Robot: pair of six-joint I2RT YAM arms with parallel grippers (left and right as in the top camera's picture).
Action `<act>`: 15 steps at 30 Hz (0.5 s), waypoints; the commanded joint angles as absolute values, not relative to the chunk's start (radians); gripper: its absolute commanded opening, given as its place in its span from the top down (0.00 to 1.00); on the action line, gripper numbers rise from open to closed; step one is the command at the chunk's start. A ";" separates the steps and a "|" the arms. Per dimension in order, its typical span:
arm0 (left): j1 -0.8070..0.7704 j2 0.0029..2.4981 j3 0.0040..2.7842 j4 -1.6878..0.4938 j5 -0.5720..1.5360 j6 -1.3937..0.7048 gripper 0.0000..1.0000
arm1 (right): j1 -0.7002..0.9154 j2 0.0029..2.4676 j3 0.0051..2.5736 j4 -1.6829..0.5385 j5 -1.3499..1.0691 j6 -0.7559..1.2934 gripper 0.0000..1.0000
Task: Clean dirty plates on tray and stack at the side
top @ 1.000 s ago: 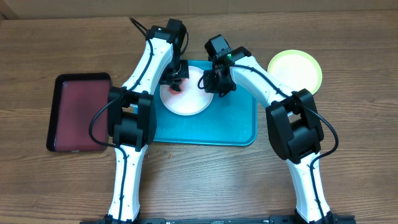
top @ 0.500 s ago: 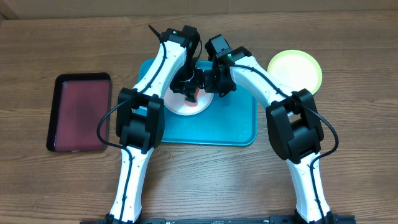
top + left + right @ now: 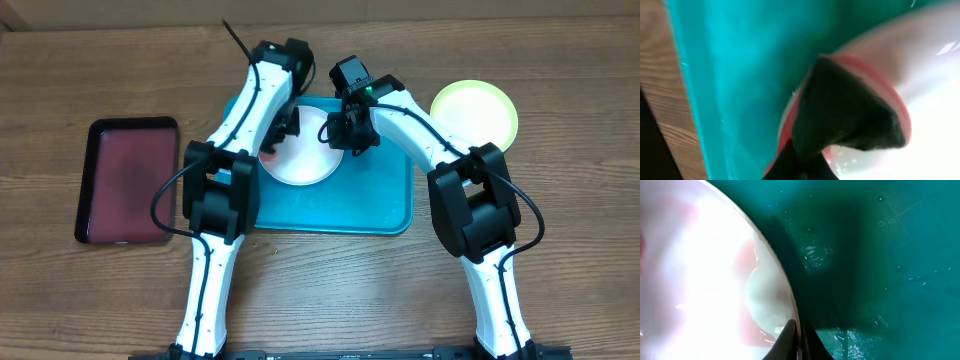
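1. The wooden desk carries everything, and both arms rise from its near edge.
2. The left arm runs up from its base, bends at a black elbow beside the tray's left edge, reaches to the tray's far left corner, and turns its wrist down over the plate.
3. The right arm bends at its elbow off the tray's right side. Its white forearm slants up and left across the tray's far right corner, with the wrist tipped down at the plate's right edge.
4. The turquoise tray lies in the middle of the desk, between the two arms.
5. A dark red tray with a black rim sits well apart to the left.
6. The white plate lies on the turquoise tray's far left part, with pink smears showing in the right wrist view.
7. The yellow-green plate rests on the desk just beyond the tray's far right corner.
8. The left jaws are clenched on a dark pad with a red edge, which presses on the white plate's left side.
9. The right jaws are pinched tight on the white plate's rim.
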State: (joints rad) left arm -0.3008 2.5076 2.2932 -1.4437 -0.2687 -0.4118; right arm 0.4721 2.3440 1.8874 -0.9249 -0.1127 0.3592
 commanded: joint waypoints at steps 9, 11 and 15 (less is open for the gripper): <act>-0.204 2.485 2.691 -1.502 0.083 -0.498 0.96 | 0.484 2.346 1.892 -0.979 -0.083 0.289 0.96; -0.166 2.485 2.710 -1.547 0.082 -0.509 0.96 | 0.498 2.336 1.918 -0.989 -0.077 0.260 0.96; -0.084 2.485 2.706 -1.641 0.055 -0.509 0.96 | 0.538 2.297 1.977 -0.999 0.012 0.253 0.96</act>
